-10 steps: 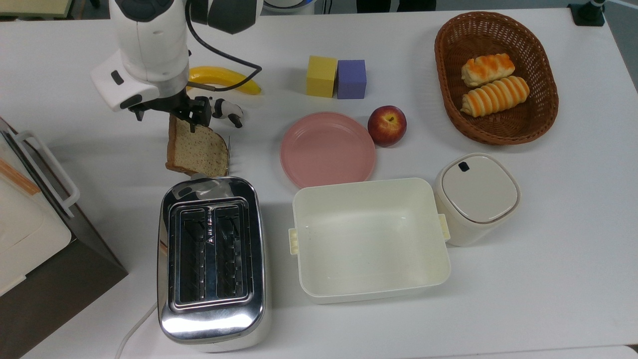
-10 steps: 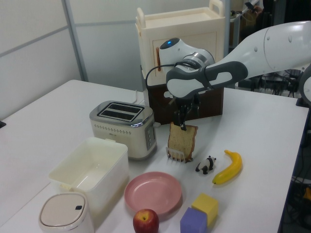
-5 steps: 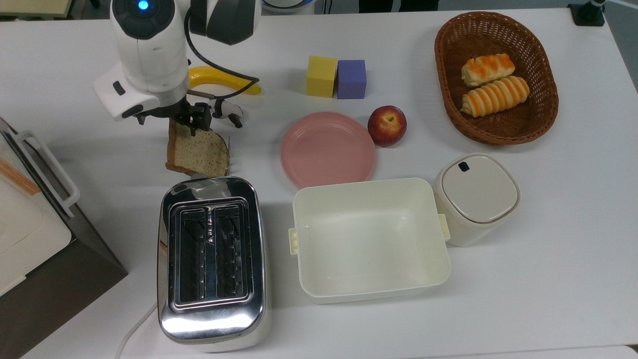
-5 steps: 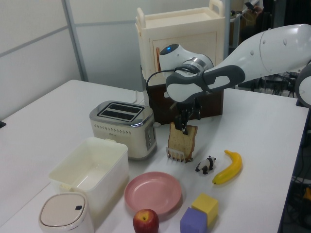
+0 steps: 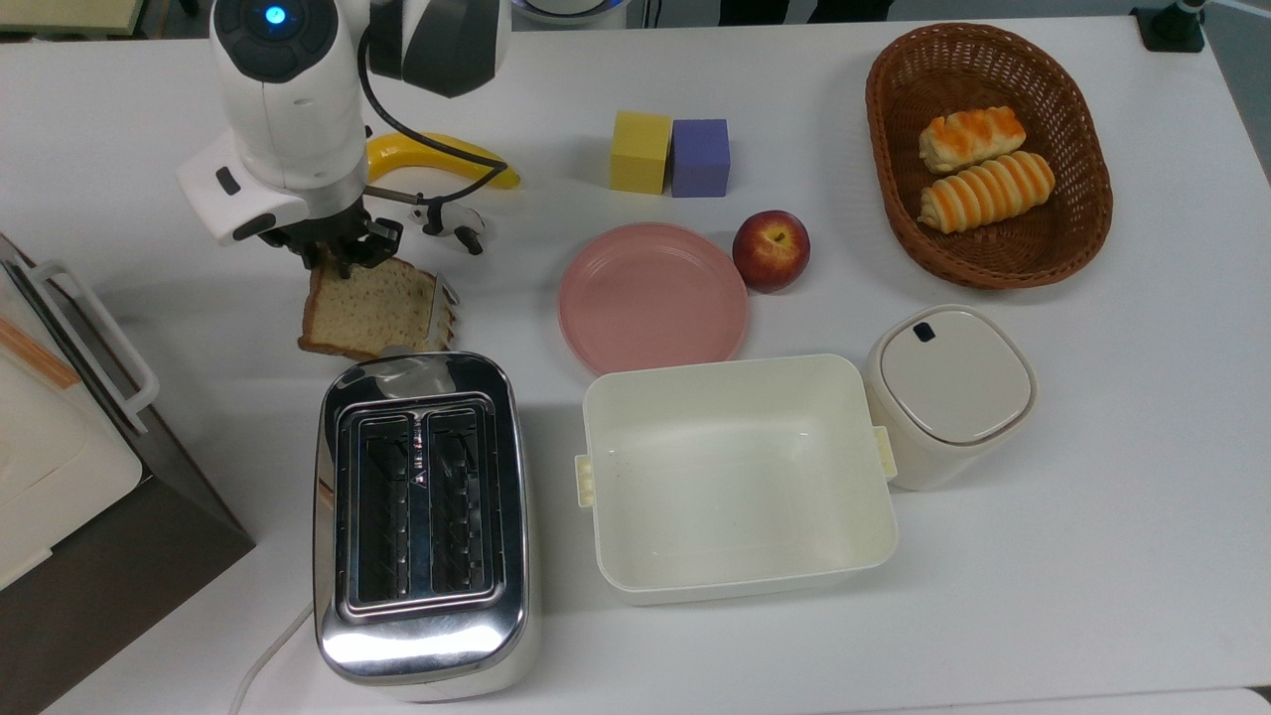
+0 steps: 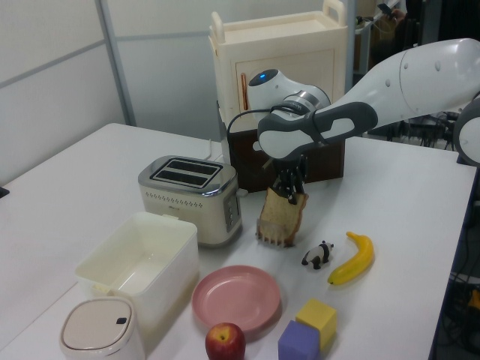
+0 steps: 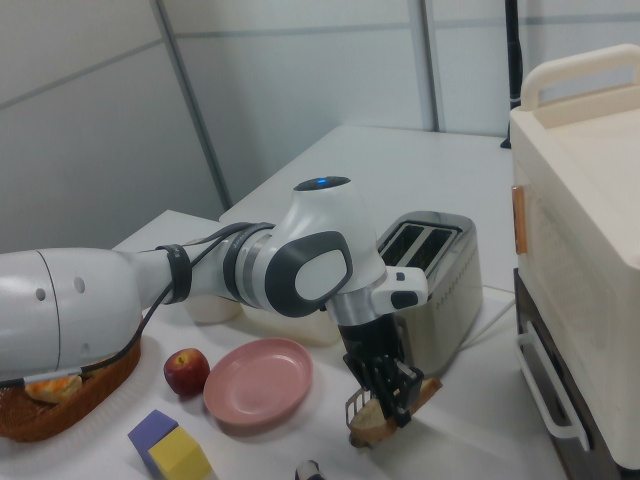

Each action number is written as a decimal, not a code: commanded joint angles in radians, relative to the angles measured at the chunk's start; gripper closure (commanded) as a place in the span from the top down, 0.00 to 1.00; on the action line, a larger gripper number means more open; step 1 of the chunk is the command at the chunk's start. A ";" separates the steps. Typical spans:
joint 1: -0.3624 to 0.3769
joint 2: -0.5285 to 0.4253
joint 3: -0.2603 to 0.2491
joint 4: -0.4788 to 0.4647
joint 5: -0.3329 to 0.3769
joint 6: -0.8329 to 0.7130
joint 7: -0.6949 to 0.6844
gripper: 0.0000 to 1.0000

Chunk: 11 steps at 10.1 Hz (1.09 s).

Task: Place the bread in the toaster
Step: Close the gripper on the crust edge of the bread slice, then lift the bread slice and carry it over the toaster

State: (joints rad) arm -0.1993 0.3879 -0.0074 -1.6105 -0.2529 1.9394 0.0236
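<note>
Just beyond your fingers stand a panda figurine point(image 5: 452, 220) and a banana point(image 5: 437, 159); a small rack point(image 6: 274, 238) touches the slice's lower edge. Your arm reaches down nearly vertical, wrist over the gripper point(image 5: 343, 253), whose fingers pinch the top crust of the bread point(image 5: 372, 310). The slice hangs tilted below them, its long axis leaning toward the toaster point(image 5: 422, 516), which sits just past its lower edge, slots empty.
</note>
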 commanded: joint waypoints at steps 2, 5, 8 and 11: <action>0.011 -0.017 -0.005 -0.019 -0.017 0.035 0.006 0.00; 0.037 -0.075 0.004 -0.008 -0.008 0.023 0.019 0.00; 0.090 -0.179 0.015 0.032 -0.002 -0.017 0.058 0.00; 0.100 -0.220 0.038 0.047 -0.002 -0.086 0.062 0.00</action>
State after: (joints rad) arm -0.1105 0.2119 0.0274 -1.5534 -0.2525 1.8942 0.0663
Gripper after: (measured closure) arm 0.921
